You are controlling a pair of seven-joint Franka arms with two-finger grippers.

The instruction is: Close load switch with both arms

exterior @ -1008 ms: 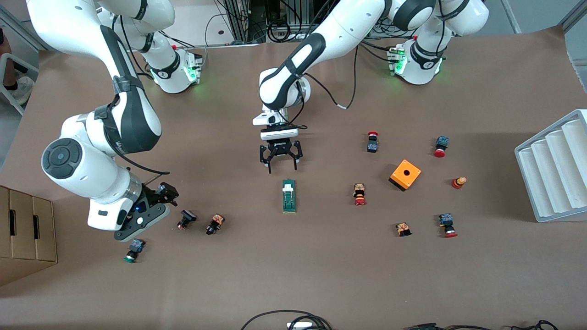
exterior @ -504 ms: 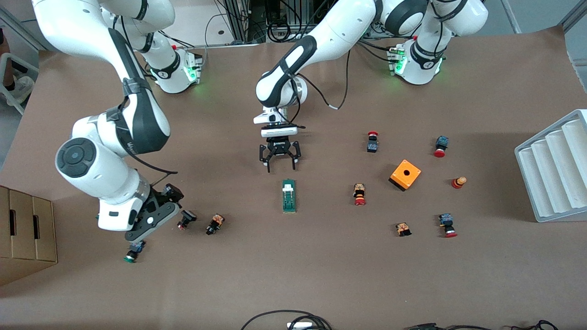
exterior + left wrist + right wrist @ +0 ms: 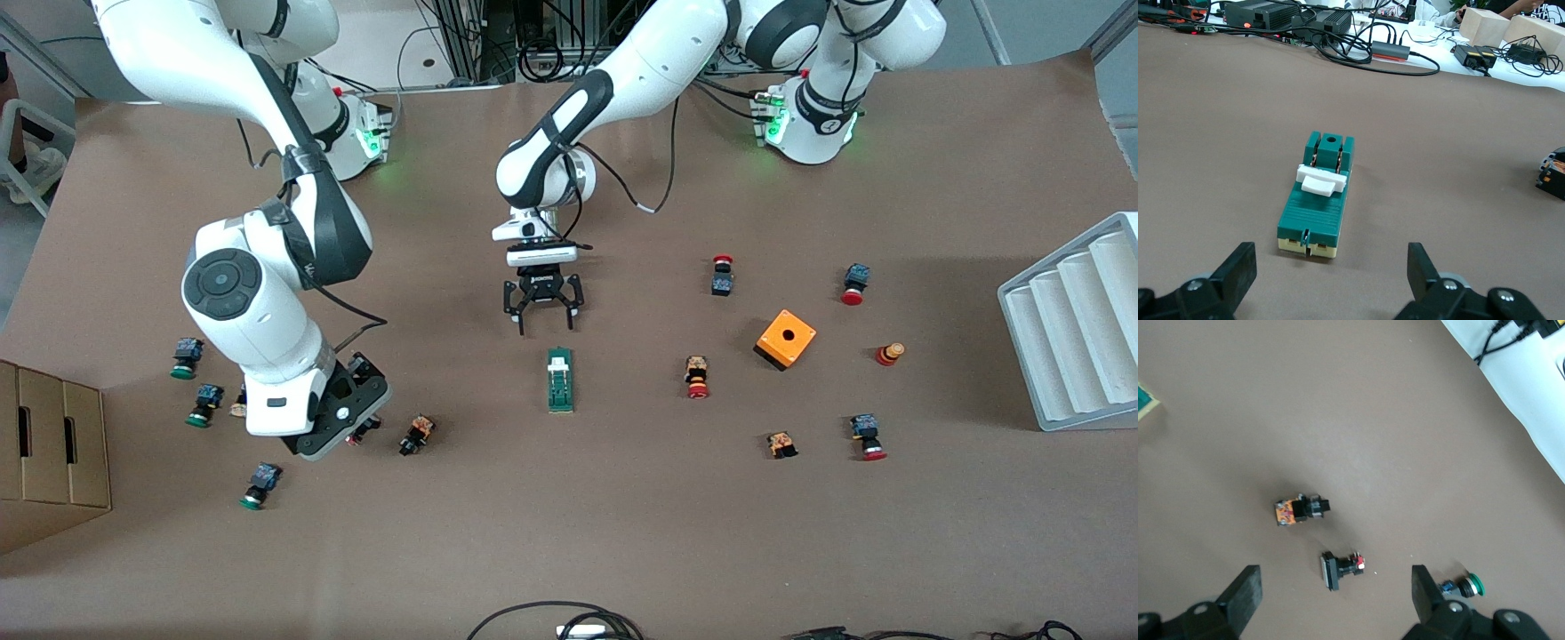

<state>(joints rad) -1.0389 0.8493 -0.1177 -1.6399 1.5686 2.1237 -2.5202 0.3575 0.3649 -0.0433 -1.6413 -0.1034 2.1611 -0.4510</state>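
The load switch (image 3: 560, 380) is a narrow dark-green block lying flat mid-table, with a white lever tab across its top (image 3: 1317, 200). My left gripper (image 3: 546, 324) hangs open over the bare table just off the switch's cream end. In the left wrist view the switch sits ahead of the left gripper (image 3: 1329, 267), touching neither finger. My right gripper (image 3: 348, 411) is open toward the right arm's end of the table. In the right wrist view the right gripper (image 3: 1335, 585) is over a black-headed push button (image 3: 1340, 568). One corner of the switch (image 3: 1146, 400) shows there.
Green-capped push buttons (image 3: 184, 358) (image 3: 260, 484) and another button (image 3: 418, 434) lie around the right hand. Red-capped buttons (image 3: 696, 376) (image 3: 722, 276) and an orange box (image 3: 786, 339) lie toward the left arm's end. A white ridged tray (image 3: 1076, 320) and a cardboard box (image 3: 49, 453) stand at the table's ends.
The right arm has swung toward the middle of the table, uncovering green-capped buttons it hid before. The left arm has shifted only slightly and kept its gripper open.
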